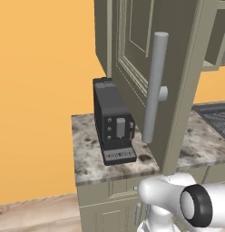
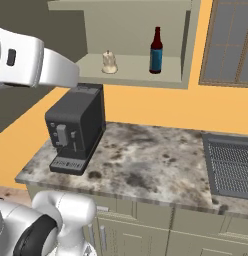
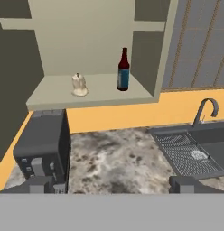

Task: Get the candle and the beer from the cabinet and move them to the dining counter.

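Note:
The cabinet (image 2: pixel 136 25) stands open, its door (image 1: pixel 132 50) swung out toward me with the long grey bar handle (image 1: pixel 153 86) on it. On its lower shelf (image 3: pixel 102 92) a small cream-white candle (image 3: pixel 79 85) (image 2: pixel 109 62) sits at the left. The dark beer (image 3: pixel 123 71) (image 2: pixel 156 51) stands upright to the candle's right, apart from it. My gripper (image 3: pixel 113 186) is open with nothing between its fingertips (image 3: pixel 39 185); it hangs well back from the shelf, over the wall counter. The dining counter is out of view.
A black coffee machine (image 2: pixel 76 127) stands on the marble wall counter (image 2: pixel 146 160) under the shelf's left end. A sink with a drain grid (image 3: pixel 190 151) and a tap (image 3: pixel 205 110) lies to the right. A window (image 2: pixel 228 42) is right of the cabinet.

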{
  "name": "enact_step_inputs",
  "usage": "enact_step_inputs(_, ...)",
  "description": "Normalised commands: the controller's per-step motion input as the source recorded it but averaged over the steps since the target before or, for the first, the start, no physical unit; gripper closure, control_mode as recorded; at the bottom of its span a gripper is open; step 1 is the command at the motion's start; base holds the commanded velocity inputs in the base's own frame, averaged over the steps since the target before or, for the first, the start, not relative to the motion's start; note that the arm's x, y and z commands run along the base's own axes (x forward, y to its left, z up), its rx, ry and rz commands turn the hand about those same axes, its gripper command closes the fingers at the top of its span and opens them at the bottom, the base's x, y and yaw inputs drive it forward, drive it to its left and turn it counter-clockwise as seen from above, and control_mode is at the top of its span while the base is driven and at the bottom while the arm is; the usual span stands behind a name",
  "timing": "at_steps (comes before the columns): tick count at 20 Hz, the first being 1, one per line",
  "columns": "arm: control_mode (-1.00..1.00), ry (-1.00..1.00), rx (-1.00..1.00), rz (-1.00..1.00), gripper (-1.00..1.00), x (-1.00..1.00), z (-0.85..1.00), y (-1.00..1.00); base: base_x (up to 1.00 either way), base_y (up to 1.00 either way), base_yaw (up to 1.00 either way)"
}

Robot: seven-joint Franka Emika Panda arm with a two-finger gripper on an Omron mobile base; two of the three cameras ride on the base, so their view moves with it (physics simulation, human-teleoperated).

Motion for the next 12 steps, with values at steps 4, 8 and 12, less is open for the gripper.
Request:
enact_step_inputs(4,-1.00,-0.06,0.00,0.00,-1.00,0.36,-0.11,0.17,0.00,0.00,0.00)
enact_step_inputs(8,-1.00,-0.07,0.00,0.00,-1.00,0.37,-0.04,0.21,0.00,0.00,0.00)
enact_step_inputs(12,-1.00,-0.07,0.00,0.00,-1.00,0.37,0.00,0.05,0.00,0.00,0.00)
